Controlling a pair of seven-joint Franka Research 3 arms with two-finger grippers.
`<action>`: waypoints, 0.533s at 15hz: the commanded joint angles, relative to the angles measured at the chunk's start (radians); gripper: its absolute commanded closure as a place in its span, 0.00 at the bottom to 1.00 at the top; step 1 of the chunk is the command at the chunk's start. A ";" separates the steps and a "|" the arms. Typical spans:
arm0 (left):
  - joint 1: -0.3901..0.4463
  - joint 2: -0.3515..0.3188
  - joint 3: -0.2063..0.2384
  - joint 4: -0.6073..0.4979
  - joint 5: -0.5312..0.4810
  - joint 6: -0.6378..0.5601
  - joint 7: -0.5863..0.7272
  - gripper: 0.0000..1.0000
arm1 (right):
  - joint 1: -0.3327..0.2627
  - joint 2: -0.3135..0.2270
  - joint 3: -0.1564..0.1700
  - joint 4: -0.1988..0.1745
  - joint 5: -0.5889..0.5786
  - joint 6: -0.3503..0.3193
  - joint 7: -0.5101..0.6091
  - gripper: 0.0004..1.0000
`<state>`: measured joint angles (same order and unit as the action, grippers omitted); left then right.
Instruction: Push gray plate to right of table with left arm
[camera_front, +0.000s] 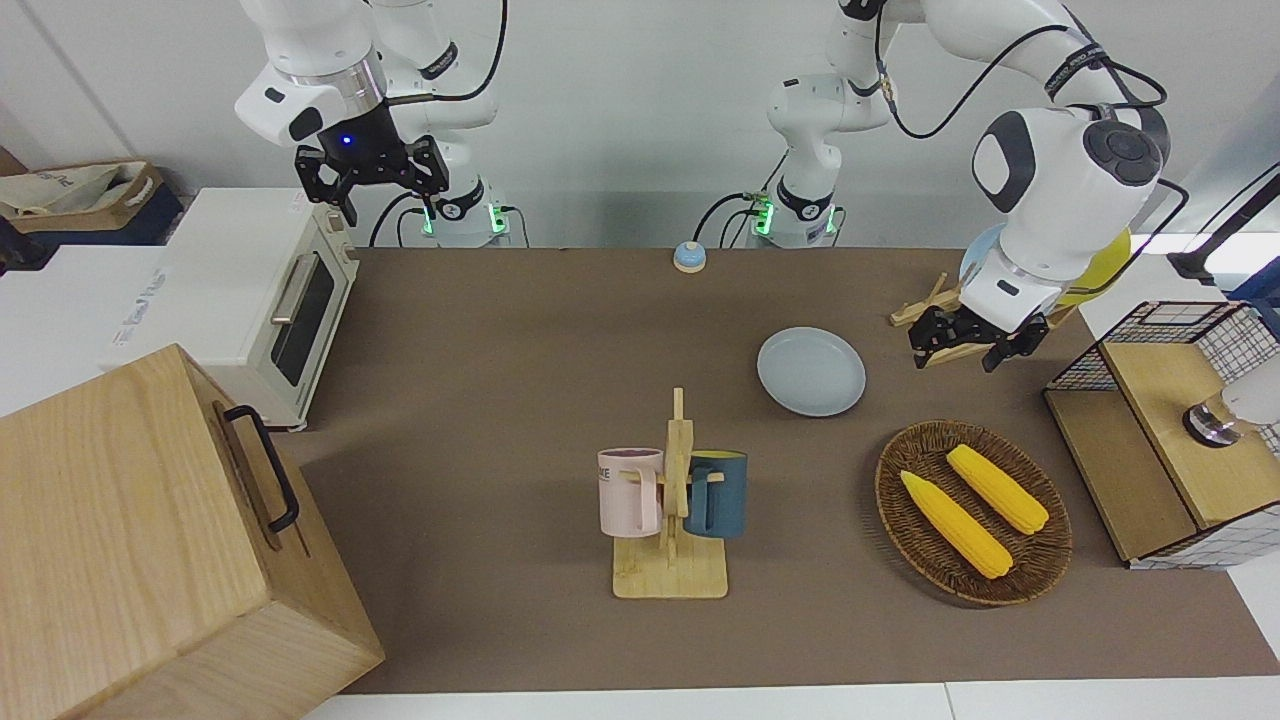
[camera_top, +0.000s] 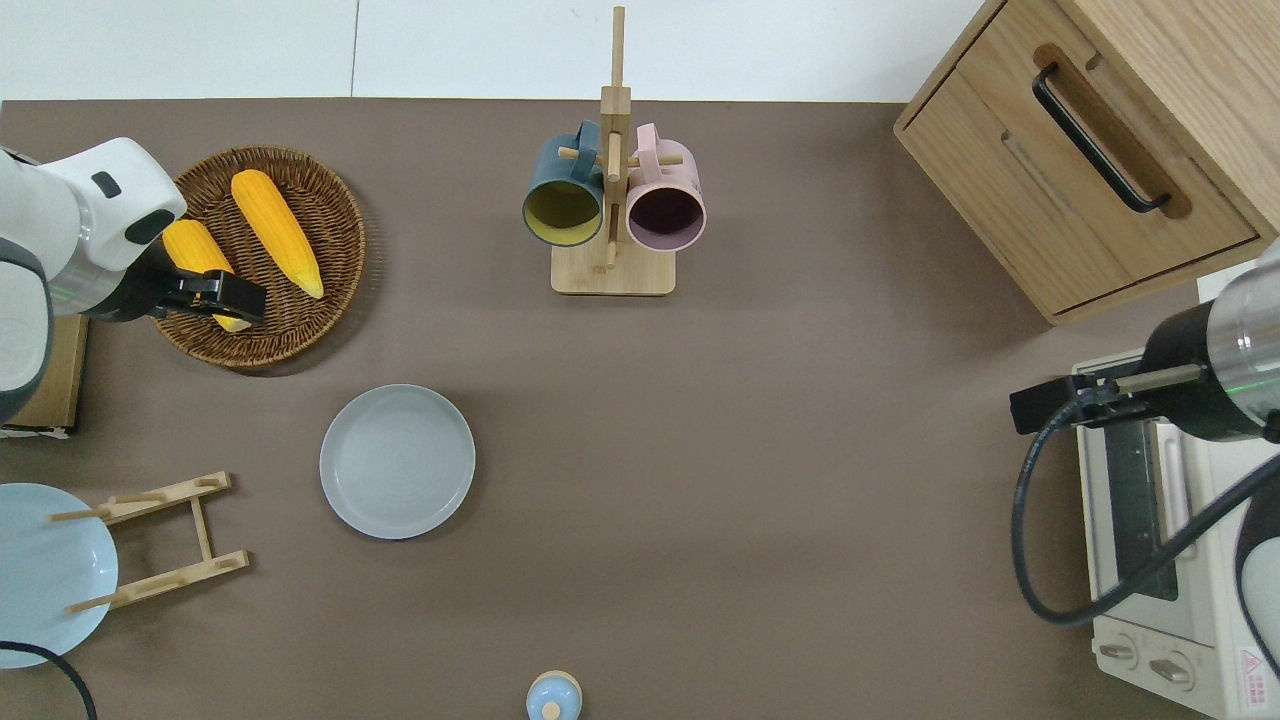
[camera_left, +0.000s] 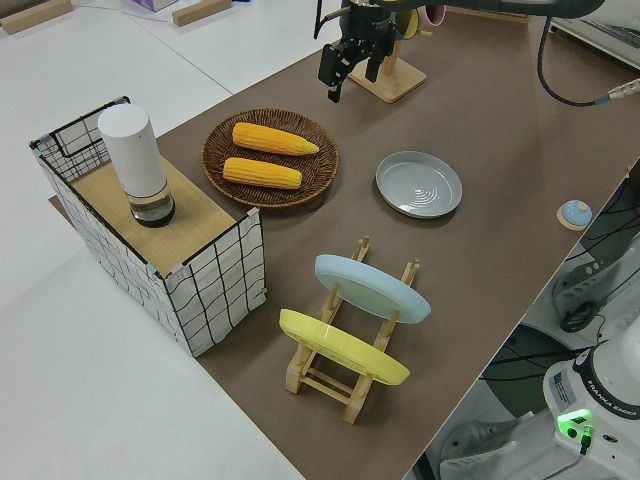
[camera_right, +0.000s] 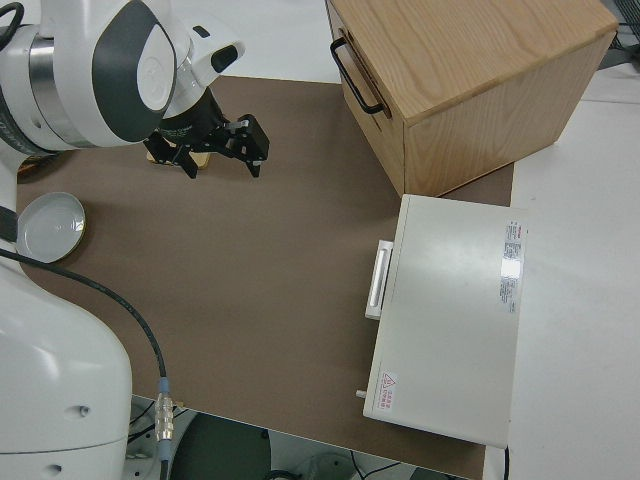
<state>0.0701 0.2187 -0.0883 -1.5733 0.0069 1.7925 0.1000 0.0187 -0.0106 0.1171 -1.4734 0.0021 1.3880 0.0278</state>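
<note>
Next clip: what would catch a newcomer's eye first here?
Probably the two bright yellow corn cobs in the wicker basket at the left arm's end of the table, with the left pincer up in the air over that basket's edge. Then the gray plate, lying alone on the bare brown table, nearer to the robots than the basket. The right arm is parked.

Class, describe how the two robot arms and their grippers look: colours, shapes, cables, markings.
Both arms are white and jointed, with black cables. The left arm has dark gray round joint caps and a black left gripper. The right gripper is black too, with a blue light above it.
</note>
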 joint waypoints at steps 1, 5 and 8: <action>0.000 -0.013 0.005 -0.026 -0.015 -0.011 0.004 0.00 | -0.020 -0.006 0.015 0.004 0.010 -0.012 0.001 0.02; 0.002 -0.016 0.007 -0.031 -0.015 -0.013 0.003 0.00 | -0.020 -0.006 0.013 0.004 0.010 -0.012 0.001 0.02; 0.005 -0.016 0.007 -0.039 -0.016 -0.016 0.001 0.00 | -0.020 -0.006 0.013 0.004 0.010 -0.012 0.000 0.02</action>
<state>0.0712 0.2188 -0.0845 -1.5853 0.0062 1.7856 0.1000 0.0187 -0.0106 0.1171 -1.4734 0.0021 1.3880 0.0278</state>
